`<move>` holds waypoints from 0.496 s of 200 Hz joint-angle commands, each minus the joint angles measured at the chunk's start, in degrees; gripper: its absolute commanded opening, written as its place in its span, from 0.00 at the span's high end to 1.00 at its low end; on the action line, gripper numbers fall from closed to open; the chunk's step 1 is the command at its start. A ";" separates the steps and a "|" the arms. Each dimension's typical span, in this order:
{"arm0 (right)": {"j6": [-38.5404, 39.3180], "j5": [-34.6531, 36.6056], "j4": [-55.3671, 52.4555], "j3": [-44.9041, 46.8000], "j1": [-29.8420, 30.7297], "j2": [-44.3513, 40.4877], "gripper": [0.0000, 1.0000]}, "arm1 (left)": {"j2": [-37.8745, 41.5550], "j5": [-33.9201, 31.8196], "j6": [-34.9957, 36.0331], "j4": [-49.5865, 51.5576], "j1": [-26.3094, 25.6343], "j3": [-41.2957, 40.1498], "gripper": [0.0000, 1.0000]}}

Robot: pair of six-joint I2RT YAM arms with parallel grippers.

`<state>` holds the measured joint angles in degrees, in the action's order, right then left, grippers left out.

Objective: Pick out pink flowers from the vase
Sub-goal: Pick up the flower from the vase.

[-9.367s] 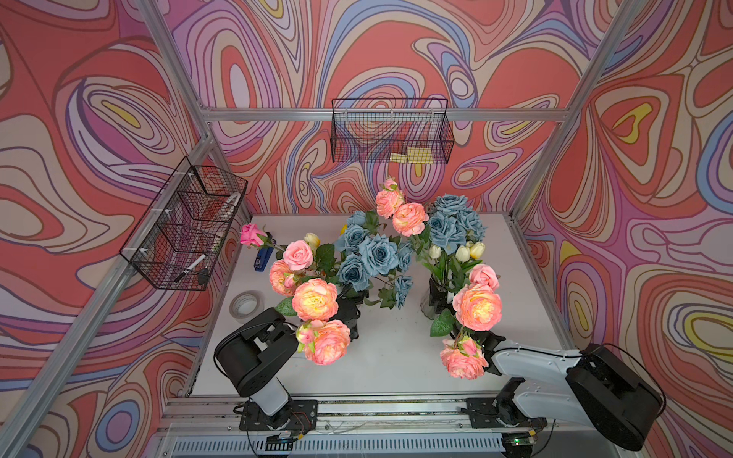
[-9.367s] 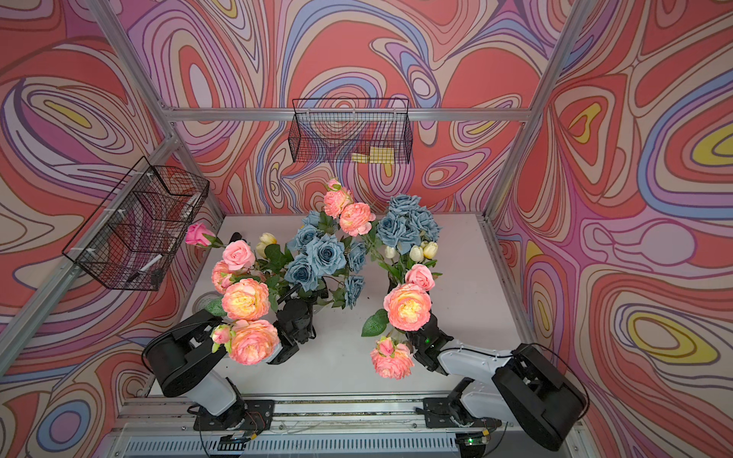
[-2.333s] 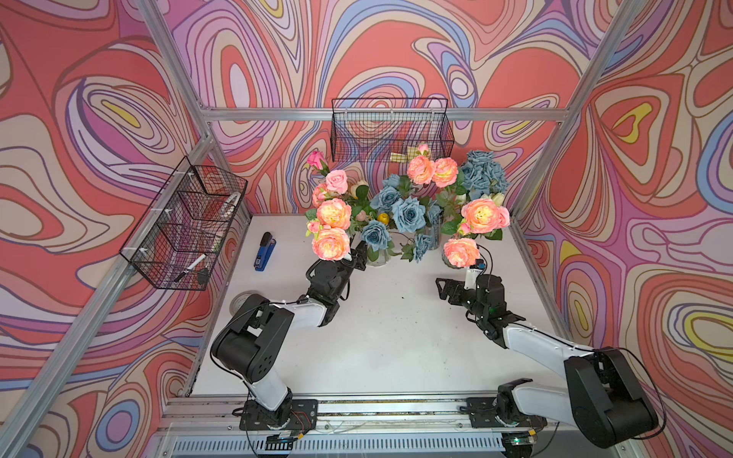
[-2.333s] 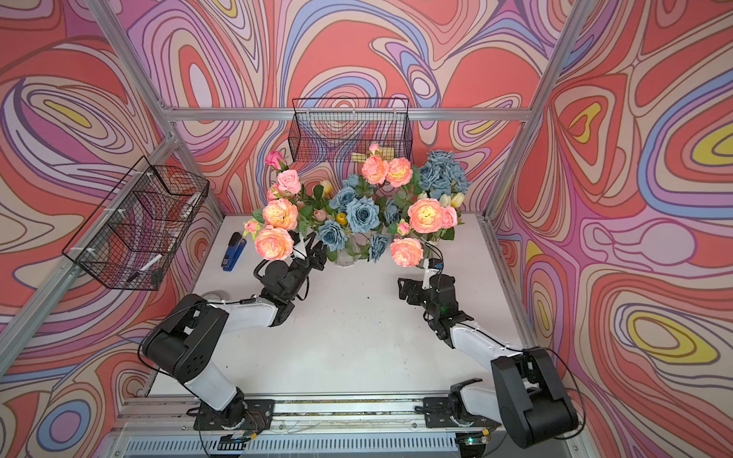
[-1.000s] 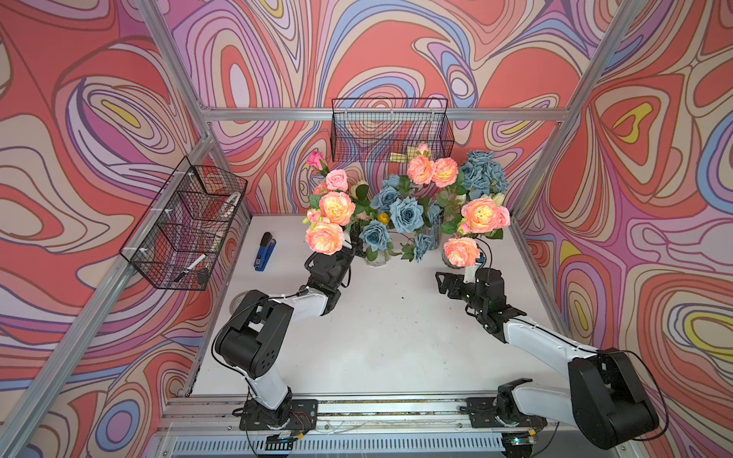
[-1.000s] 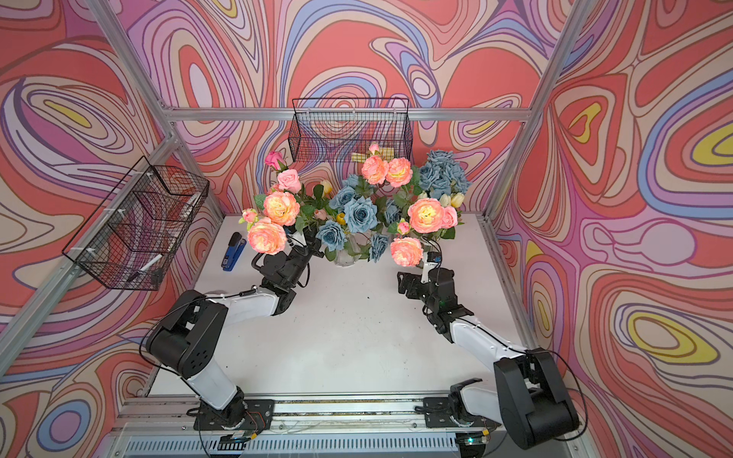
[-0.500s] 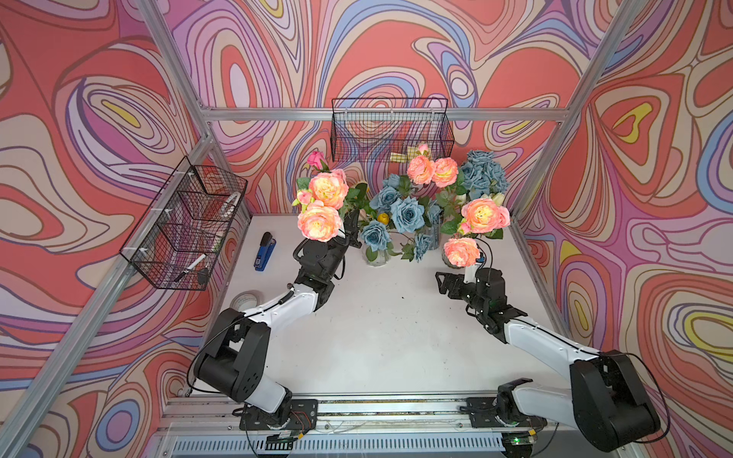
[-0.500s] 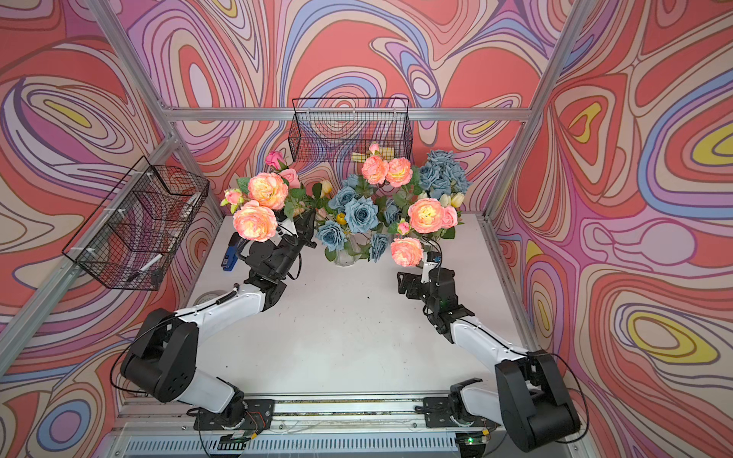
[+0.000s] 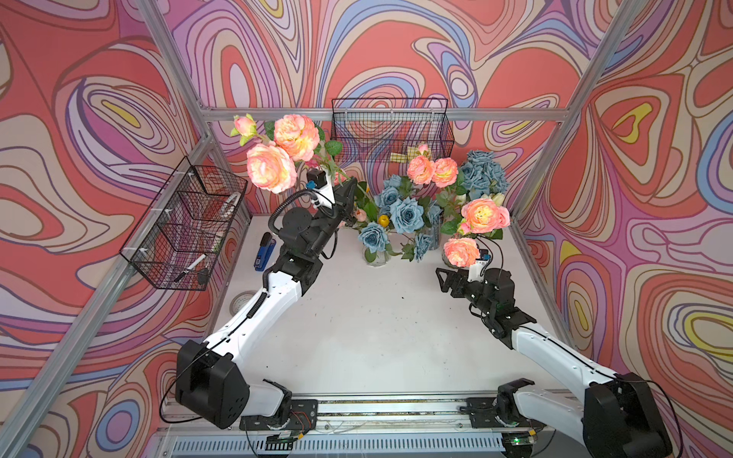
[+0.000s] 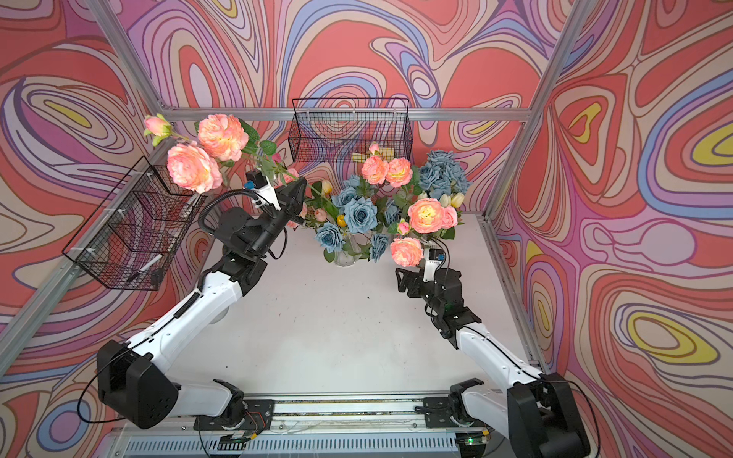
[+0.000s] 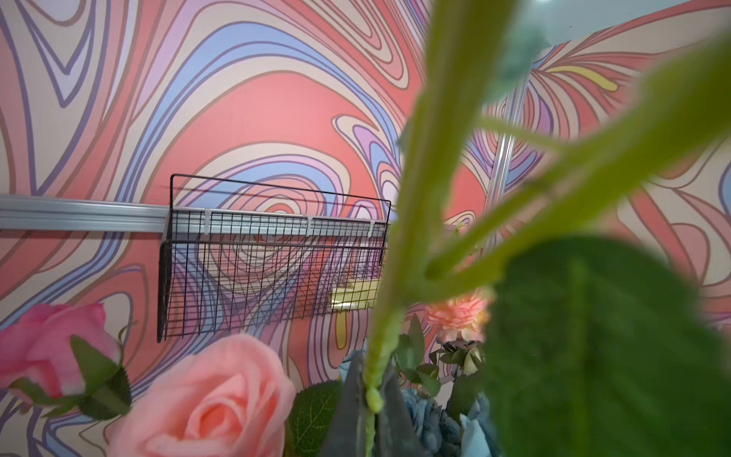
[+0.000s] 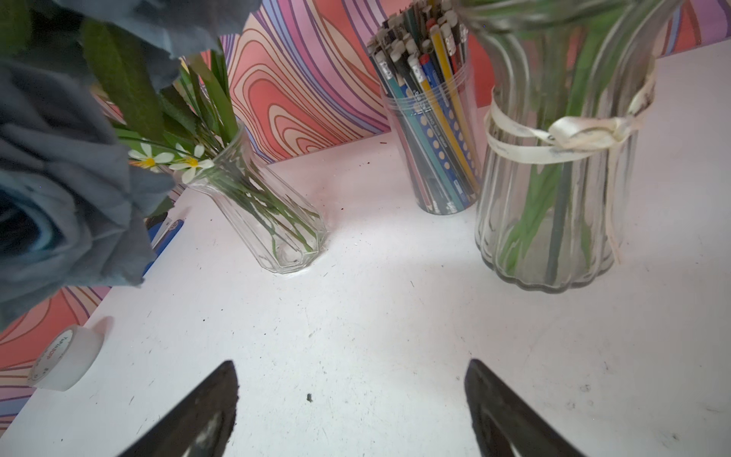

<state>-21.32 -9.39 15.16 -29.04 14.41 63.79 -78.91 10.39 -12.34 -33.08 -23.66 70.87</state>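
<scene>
Over the white table (image 9: 377,325) the left gripper (image 9: 350,186) pinches the stem (image 11: 411,237) of the pink flowers (image 9: 271,166) above it; the right gripper (image 12: 352,372) is spread.

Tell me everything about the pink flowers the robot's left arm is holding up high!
The pink flower bunch looks like one fabric spray: two big peach-pink blooms with yellowish middles, a small pink bud and green leaves on a branching green stem. It is held up off the table, tilted. The left gripper is shut on the stem. I can't see its bottom end.
</scene>
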 commanded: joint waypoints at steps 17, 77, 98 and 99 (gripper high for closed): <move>-0.80 -2.55 -0.22 1.28 0.38 -2.44 0.09 | 3.25 2.15 -1.44 5.11 0.10 4.14 1.00; -1.87 -3.96 -2.79 2.52 0.39 -6.80 0.08 | 6.49 1.85 -3.30 9.68 0.04 9.17 1.00; -2.38 -4.97 -3.60 2.49 0.42 -7.66 0.08 | 7.86 2.19 -4.21 12.14 0.04 9.64 1.00; -2.39 -5.04 -3.58 2.49 0.43 -7.69 0.08 | 7.92 2.23 -4.29 12.24 0.07 9.68 1.00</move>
<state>-22.76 -12.93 13.37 -27.11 14.46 57.39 -73.25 11.97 -14.44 -23.83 -23.66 78.41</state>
